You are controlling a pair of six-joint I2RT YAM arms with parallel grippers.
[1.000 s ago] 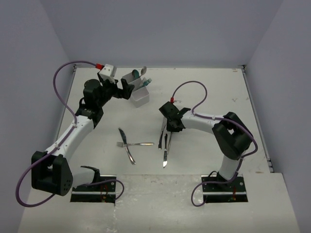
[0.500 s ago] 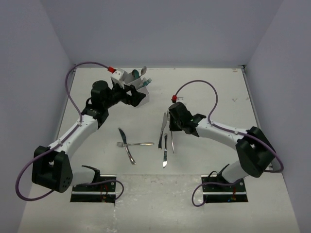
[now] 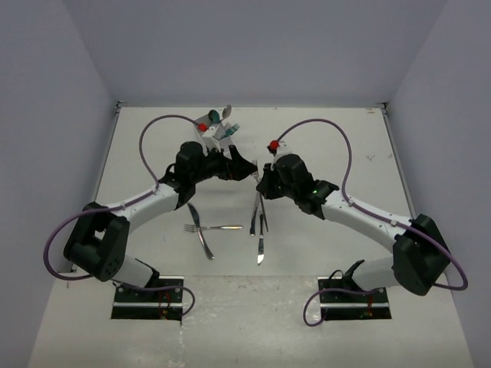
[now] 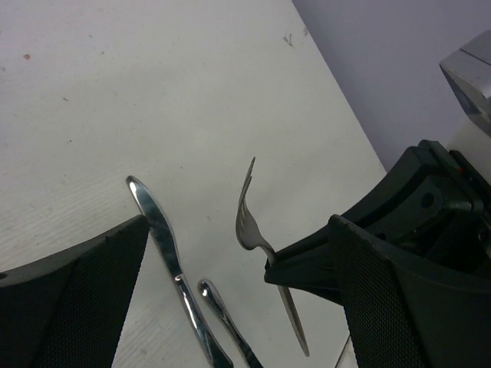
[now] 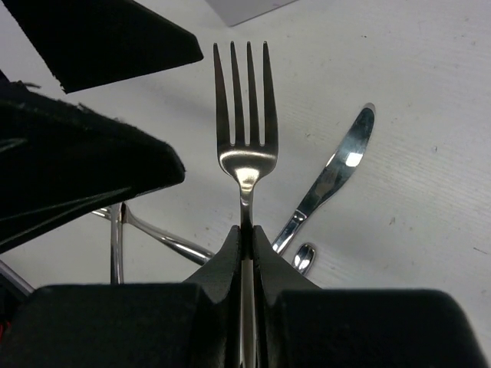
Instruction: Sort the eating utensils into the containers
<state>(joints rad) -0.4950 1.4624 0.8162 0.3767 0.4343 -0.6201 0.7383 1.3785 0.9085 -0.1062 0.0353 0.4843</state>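
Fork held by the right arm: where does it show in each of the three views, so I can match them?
Top external: the fork is near the picture's centre, small and hard to make out, at the tip of the right gripper.
Left wrist: middle of the picture, tines pointing up, off the table.
Right wrist: centre, upright, tines at the top.
Shared landmark: the right gripper, shut on the fork's handle.

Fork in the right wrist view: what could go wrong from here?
1. The right gripper pinches the fork only by its thin neck; a nudge could pivot it.
2. The open left gripper sits very close, so fingers might collide.
3. If dropped, it could hit the knife underneath.
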